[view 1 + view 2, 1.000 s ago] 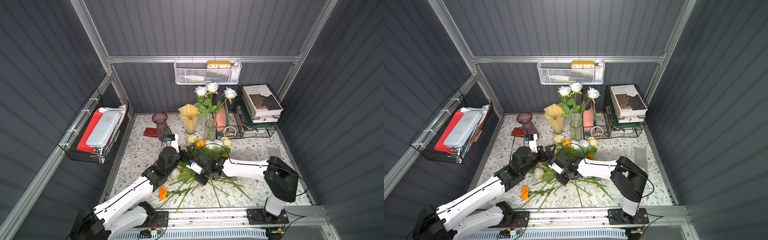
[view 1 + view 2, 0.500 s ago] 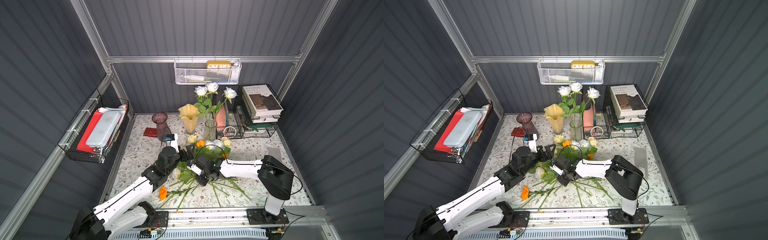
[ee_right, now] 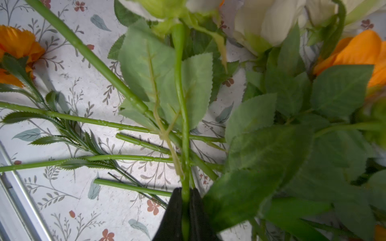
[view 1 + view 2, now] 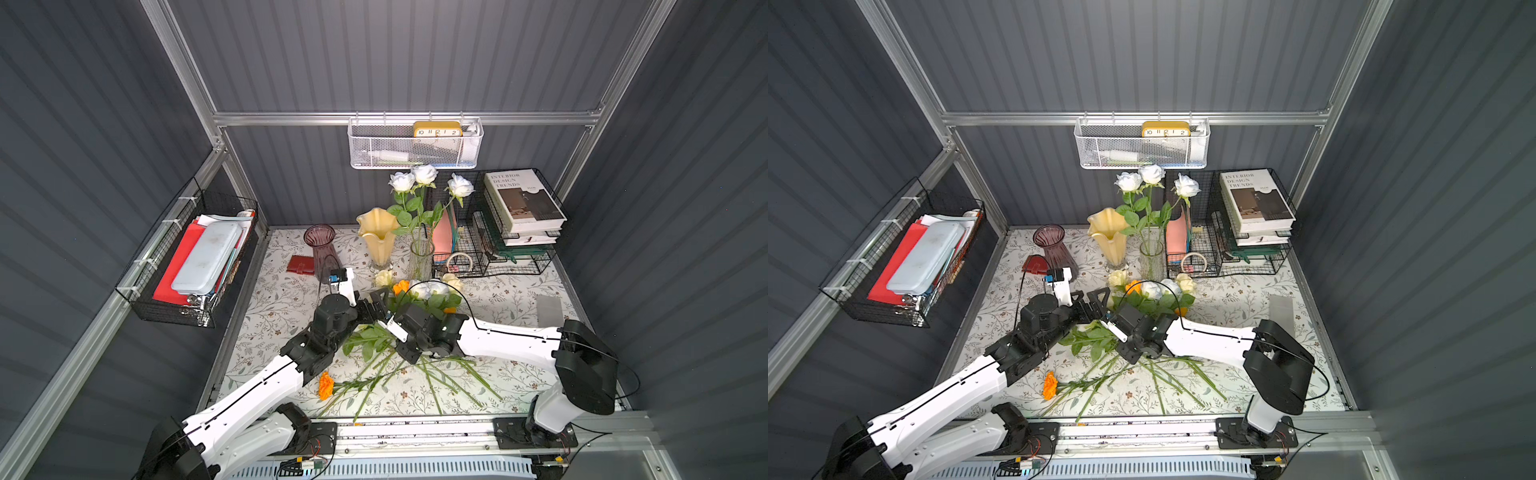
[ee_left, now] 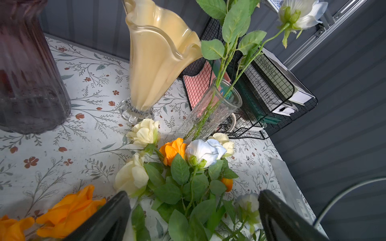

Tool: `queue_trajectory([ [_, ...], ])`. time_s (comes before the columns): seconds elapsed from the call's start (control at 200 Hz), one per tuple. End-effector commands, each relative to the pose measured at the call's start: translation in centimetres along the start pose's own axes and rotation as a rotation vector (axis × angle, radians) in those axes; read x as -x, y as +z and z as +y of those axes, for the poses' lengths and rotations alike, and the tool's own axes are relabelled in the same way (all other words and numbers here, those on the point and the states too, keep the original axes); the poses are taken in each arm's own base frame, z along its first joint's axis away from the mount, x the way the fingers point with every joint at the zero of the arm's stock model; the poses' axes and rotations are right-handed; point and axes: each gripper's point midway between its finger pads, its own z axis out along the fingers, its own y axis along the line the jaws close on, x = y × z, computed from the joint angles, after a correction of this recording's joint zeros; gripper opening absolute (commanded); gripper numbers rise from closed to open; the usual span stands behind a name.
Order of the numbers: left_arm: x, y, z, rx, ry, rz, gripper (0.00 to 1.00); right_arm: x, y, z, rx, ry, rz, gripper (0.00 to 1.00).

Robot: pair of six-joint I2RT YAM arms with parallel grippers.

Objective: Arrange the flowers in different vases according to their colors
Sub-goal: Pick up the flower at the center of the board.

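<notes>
- Right jaws: hidden under wrist and leaves in both top views; the wrist view shows them clamped on one green stem [image 3: 181, 104], its bloom cut off at the frame edge.
- Left jaws: wide apart, with loose flowers [image 5: 173, 150] on the tabletop [image 5: 83, 135] just ahead, between them.
- Vases [image 4: 376, 237]: placed as one second ago; a cream-white bloom has gone from its spot on the table.

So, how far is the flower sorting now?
Done: three white roses stand in the clear vase. In hand: the right gripper is shut on one stem; the left gripper is open nearby. Left: yellow vase and purple vase look empty, and a pile of cream, orange and white flowers lies on the table.
</notes>
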Motion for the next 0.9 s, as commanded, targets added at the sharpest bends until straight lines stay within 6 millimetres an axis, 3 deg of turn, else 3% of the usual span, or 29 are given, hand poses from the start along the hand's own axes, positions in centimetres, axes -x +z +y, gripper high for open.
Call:
queue_trajectory([
  [0.0, 0.0, 0.0, 0.7, 0.032, 0.014, 0.000, 0.99, -0.6, 0.1, -1.4, -0.055, -0.018, 0.028, 0.08],
  [0.195, 1.7, -0.8, 0.9, 0.071, -0.010, -0.047, 0.99, 2.4, -0.7, -1.8, -0.066, -0.066, -0.050, 0.04],
  [0.425, 5.4, -3.5, 0.4, 0.081, -0.042, -0.151, 0.99, 7.2, -2.6, -1.2, 0.011, -0.097, -0.172, 0.04],
  [0.69, 7.4, -5.6, 1.1, 0.138, -0.069, -0.223, 0.99, 12.1, -5.3, -3.4, -0.016, -0.042, -0.373, 0.03],
  [0.796, 9.0, -7.3, 1.1, 0.149, -0.091, -0.277, 0.99, 14.1, -6.8, -3.8, -0.014, -0.038, -0.475, 0.03],
  [0.896, 11.7, -10.3, 1.1, 0.160, -0.128, -0.371, 0.99, 16.0, -9.0, -3.7, -0.006, -0.045, -0.572, 0.02],
])
